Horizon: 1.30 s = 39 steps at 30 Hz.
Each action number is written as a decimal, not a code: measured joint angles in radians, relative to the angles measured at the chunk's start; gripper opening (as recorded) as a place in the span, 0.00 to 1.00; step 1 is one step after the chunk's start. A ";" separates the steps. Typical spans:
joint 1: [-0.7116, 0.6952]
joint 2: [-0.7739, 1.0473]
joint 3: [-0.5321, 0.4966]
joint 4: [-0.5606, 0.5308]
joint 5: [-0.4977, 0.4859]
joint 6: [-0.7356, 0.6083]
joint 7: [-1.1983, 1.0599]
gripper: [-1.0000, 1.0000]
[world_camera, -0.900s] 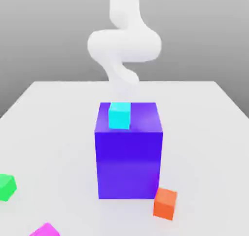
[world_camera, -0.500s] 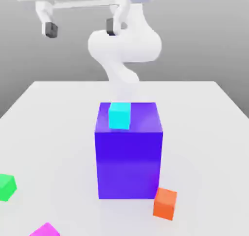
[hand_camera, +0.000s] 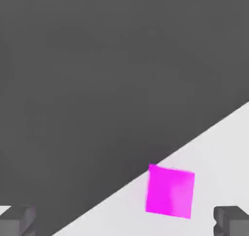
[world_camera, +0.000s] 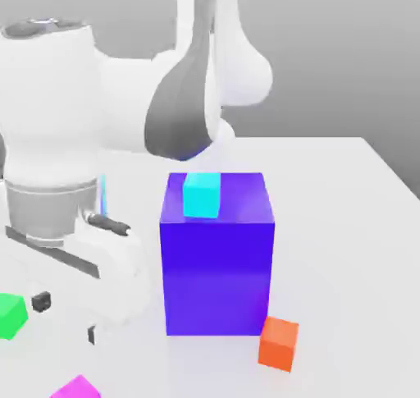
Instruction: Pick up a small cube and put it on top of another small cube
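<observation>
The small magenta cube (world_camera: 78,388) lies at the table's front edge, on the exterior view's left; in the hand view the magenta cube (hand_camera: 170,191) sits close to that edge. The small green cube (world_camera: 11,314) rests on the table a little farther back, at the left border. My gripper (world_camera: 66,318) hangs low between them, just above the magenta cube and right beside the green one. It is open, with nothing between its dark fingertips (hand_camera: 232,220). The arm's white body hides the table behind it.
A large blue-violet block (world_camera: 217,265) stands mid-table with a cyan cube (world_camera: 202,194) on its top. An orange cube (world_camera: 279,343) lies at the block's front right corner. The white table (world_camera: 344,224) ends just beyond the magenta cube.
The arm has swung from high at the front down to the front left. The open gripper now hovers by the green and magenta cubes. No cube has moved.
</observation>
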 joint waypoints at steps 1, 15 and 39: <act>-0.006 0.036 -0.003 0.003 0.008 0.010 0.006 0.50; -0.039 0.276 0.013 0.042 0.050 0.148 0.007 0.00; -0.193 0.000 -0.260 -0.179 0.157 0.074 0.439 0.00</act>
